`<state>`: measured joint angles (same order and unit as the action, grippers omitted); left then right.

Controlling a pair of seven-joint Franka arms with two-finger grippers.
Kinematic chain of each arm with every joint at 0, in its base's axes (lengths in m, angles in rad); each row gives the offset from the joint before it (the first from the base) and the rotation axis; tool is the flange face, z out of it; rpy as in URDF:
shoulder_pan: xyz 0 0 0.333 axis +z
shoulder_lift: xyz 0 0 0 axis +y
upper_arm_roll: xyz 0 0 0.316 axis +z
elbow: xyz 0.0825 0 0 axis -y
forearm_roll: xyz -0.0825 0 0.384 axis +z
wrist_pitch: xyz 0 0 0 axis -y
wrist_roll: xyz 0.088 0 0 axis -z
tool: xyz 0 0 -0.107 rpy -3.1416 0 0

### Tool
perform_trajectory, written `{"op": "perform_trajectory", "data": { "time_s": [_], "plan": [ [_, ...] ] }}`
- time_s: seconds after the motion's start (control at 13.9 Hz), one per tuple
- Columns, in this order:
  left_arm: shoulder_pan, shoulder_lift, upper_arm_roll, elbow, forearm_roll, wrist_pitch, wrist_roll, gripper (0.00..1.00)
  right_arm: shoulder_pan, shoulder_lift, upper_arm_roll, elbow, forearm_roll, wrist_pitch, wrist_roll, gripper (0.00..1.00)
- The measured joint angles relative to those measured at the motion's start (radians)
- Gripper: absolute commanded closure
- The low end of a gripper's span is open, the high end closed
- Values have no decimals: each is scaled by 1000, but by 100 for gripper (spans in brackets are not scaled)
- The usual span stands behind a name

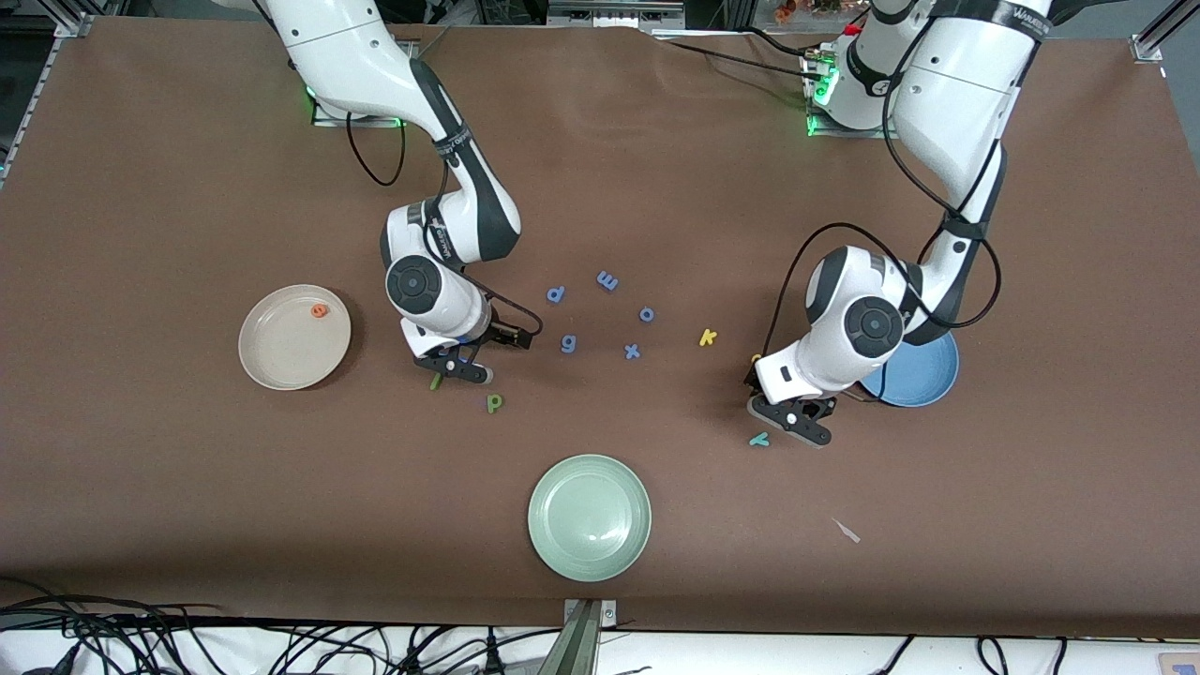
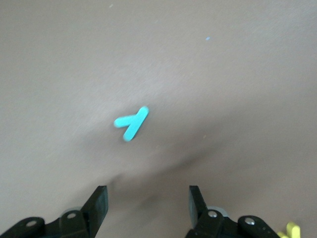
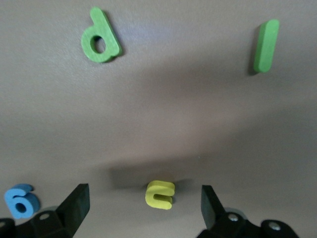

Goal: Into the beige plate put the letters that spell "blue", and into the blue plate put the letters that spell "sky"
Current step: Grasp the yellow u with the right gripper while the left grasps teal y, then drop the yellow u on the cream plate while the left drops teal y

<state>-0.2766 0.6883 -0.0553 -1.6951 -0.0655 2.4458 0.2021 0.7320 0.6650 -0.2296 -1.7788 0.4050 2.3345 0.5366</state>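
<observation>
The green plate (image 1: 589, 517) lies nearest. Farther up, the left gripper (image 1: 792, 424) hangs low, jaws apart and empty — the teal y (image 2: 132, 123) lies just beside it. The right gripper (image 3: 144, 206) stands wide over the yellow u (image 3: 159, 194), near the green p (image 1: 494, 402) and l (image 3: 266, 45). The orange e (image 1: 321, 310) sits in the beige plate (image 1: 272, 361); the k (image 1: 708, 337) lies near the blue plate (image 1: 928, 380).

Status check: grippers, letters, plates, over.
Both grippers open, empty: left gripper by teal y, right gripper at yellow u. Orange e in beige plate. Nothing blocking.
</observation>
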Motion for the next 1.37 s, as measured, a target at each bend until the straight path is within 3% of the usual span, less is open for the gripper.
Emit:
{"op": "perform_trajectory", "data": {
  "time_s": [0.22,0.65,0.79,1.08,1.22,1.37],
  "plan": [
    [-14,50,0,61,0,10,0,26,0,4,0,-3,0,0,0,26],
    [-14,125,5,124,0,91,1,26,1,10,0,-7,0,0,-1,87],
    [-14,131,6,129,0,94,3,37,2,3,1,-6,0,-1,-1,100],
    [-12,133,12,131,0,94,47,60,-1,6,-4,0,0,-18,-30,100],
    [-11,134,14,131,0,94,59,63,-8,-1,-37,25,0,-101,-90,100],
    [-10,135,16,133,0,95,61,64,-15,-26,-116,42,1,-211,-199,100]
  ]
}}
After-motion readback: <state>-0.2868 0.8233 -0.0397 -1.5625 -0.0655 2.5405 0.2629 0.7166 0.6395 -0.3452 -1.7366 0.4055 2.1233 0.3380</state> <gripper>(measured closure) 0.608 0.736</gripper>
